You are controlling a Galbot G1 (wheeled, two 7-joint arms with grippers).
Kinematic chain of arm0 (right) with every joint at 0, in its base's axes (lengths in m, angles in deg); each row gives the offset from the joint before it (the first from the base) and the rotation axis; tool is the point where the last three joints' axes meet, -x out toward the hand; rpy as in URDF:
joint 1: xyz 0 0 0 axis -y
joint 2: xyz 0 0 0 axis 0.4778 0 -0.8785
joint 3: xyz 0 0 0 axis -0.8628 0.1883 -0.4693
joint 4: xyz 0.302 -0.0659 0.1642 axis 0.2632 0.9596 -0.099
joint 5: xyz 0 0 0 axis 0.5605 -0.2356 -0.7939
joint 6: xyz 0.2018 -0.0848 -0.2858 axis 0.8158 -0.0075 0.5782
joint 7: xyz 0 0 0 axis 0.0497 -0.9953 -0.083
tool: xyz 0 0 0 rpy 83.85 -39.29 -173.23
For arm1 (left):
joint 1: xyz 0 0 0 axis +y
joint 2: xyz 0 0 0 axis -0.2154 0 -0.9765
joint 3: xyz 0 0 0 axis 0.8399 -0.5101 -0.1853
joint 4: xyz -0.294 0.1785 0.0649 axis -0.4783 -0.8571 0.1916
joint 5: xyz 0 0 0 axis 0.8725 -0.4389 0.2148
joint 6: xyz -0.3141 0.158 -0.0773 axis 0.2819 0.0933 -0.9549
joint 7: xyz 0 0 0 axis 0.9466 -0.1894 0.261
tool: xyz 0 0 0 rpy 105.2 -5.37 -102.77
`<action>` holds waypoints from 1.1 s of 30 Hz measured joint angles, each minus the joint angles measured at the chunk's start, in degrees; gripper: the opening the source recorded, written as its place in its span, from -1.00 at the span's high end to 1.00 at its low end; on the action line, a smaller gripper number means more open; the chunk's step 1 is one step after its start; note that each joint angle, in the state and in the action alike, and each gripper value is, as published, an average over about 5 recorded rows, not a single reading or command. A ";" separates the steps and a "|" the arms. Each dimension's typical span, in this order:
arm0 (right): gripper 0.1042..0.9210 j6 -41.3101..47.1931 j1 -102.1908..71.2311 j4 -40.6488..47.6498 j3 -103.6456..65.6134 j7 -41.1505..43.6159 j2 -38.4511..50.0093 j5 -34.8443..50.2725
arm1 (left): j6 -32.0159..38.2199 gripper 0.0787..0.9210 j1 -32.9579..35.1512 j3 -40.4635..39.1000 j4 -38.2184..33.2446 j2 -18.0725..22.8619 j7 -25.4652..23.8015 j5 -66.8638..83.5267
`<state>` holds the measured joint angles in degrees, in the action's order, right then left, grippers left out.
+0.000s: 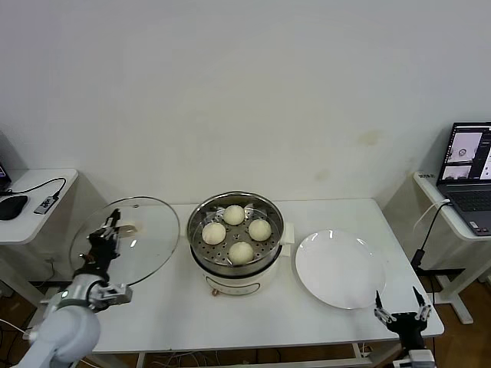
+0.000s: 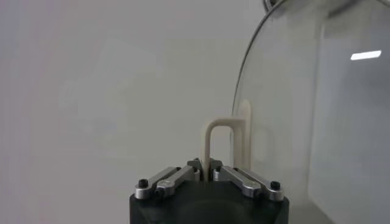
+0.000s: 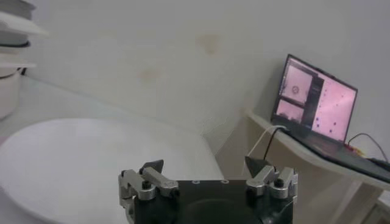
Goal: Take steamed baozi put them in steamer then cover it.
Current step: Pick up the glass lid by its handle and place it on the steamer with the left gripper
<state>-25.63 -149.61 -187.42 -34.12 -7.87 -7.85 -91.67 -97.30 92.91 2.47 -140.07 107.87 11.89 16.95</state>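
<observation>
Four cream-white baozi (image 1: 237,231) sit on the perforated tray inside the steel steamer (image 1: 234,264) at the table's middle. My left gripper (image 1: 110,228) is shut on the cream handle (image 2: 208,143) of the clear glass cover (image 1: 149,238) and holds it tilted up, just left of the steamer. In the left wrist view the cover (image 2: 311,122) stands on edge beyond the jaws. My right gripper (image 1: 399,310) is open and empty at the table's front right corner, beside the white plate (image 1: 340,268); its own view shows the plate (image 3: 79,158) ahead to the left.
A laptop (image 1: 468,178) stands on a side table at the right, with a cable (image 1: 428,230) hanging down. A mouse (image 1: 11,205) and cable lie on a side table at the left. The wall is close behind the table.
</observation>
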 measured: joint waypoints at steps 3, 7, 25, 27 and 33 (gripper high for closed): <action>-0.76 -0.08 0.49 0.55 0.44 -0.38 -0.16 -0.86 | -2.41 0.83 -3.62 -4.11 -0.04 0.27 -1.54 -0.54; -0.76 -0.10 0.96 1.24 0.93 -0.82 -0.40 -1.77 | -5.45 0.83 -8.73 -9.72 0.65 1.99 -3.84 -2.34; -0.76 -0.29 1.99 3.55 1.01 -1.29 -0.83 -3.78 | -13.09 0.83 -25.36 -28.52 8.31 18.26 -13.34 -17.79; -0.76 -0.36 2.02 3.75 1.02 -1.31 -0.79 -3.86 | -13.20 0.83 -26.15 -29.82 9.28 19.76 -13.81 -19.19; -0.76 -0.41 2.24 4.31 1.15 -1.32 -0.63 -4.02 | -13.09 0.83 -27.79 -32.95 11.53 22.36 -14.54 -22.34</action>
<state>-26.04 -147.36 -183.10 -32.96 -9.19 -8.48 -95.68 -110.39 65.13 -30.48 -128.54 130.23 -2.65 -5.39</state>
